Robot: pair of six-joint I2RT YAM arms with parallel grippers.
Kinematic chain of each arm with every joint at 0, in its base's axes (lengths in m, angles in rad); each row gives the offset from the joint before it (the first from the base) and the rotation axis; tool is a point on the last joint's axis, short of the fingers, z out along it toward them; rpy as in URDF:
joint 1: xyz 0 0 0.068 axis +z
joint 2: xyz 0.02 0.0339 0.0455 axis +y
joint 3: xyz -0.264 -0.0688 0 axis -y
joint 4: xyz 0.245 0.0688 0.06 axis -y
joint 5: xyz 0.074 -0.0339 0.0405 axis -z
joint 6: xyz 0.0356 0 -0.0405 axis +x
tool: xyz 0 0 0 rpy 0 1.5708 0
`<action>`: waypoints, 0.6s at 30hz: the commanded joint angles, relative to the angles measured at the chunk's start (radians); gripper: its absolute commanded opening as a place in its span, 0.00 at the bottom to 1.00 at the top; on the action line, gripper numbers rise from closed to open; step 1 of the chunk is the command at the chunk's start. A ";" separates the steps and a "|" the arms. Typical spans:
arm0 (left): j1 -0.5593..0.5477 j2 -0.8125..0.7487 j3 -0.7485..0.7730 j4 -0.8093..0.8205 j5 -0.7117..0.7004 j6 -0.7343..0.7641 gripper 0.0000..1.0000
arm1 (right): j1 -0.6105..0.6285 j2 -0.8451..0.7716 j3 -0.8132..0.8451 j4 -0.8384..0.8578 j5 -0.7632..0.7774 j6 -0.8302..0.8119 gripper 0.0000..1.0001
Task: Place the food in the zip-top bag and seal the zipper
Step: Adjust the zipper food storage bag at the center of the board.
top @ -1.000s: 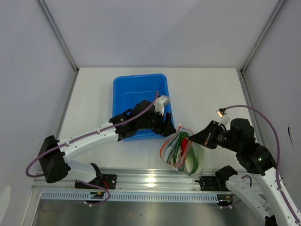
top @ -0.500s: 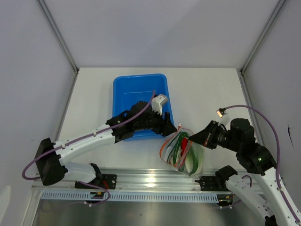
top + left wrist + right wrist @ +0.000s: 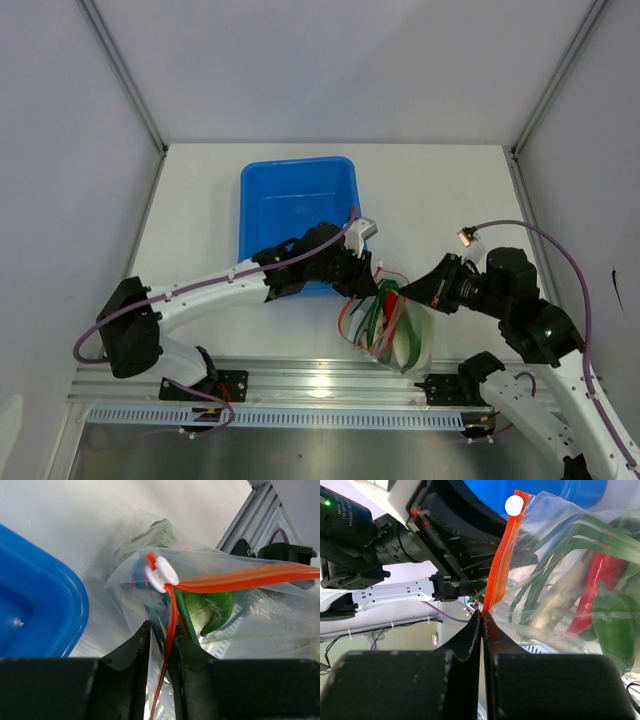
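At the table's near edge, just right of the blue bin (image 3: 298, 205), the zip-top bag (image 3: 405, 340) hangs between both grippers. The left gripper (image 3: 167, 645) is closing on the zipper (image 3: 240, 580) below its white slider (image 3: 161, 574). The right gripper (image 3: 482, 625) is closed tight on the same strip. The red chili (image 3: 592, 592), green pods (image 3: 555, 545) and pale stalk (image 3: 547, 610) are inside. The left arm (image 3: 230, 280) crosses the bin's near right corner.

A white table (image 3: 430, 190) is seen from above. It is closed in by plain pale walls (image 3: 330, 70) at the back and sides. Thin metal bars (image 3: 123, 75) are set in the corners. A silver rail (image 3: 320, 378) is fixed along the near edge.
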 commanded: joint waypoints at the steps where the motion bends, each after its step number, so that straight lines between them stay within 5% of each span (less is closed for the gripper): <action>1: -0.005 0.026 0.070 -0.012 0.057 0.027 0.22 | -0.005 0.017 0.027 0.093 -0.018 -0.016 0.00; 3: -0.002 0.042 0.150 -0.043 0.083 0.064 0.02 | -0.003 0.022 0.030 0.096 -0.015 -0.028 0.01; 7: 0.000 0.074 0.274 -0.106 0.190 0.177 0.01 | -0.005 0.045 0.056 0.055 0.004 -0.091 0.41; 9: 0.000 0.082 0.328 -0.117 0.214 0.210 0.00 | -0.005 0.049 0.090 0.007 0.039 -0.125 0.49; 10: 0.003 0.083 0.337 -0.120 0.229 0.246 0.00 | -0.005 0.054 0.107 -0.016 0.057 -0.158 0.64; 13: 0.015 0.088 0.383 -0.133 0.358 0.328 0.01 | -0.003 0.062 0.180 -0.100 0.125 -0.215 0.74; 18: 0.027 0.160 0.494 -0.329 0.554 0.444 0.01 | -0.003 0.080 0.308 -0.212 0.212 -0.293 0.75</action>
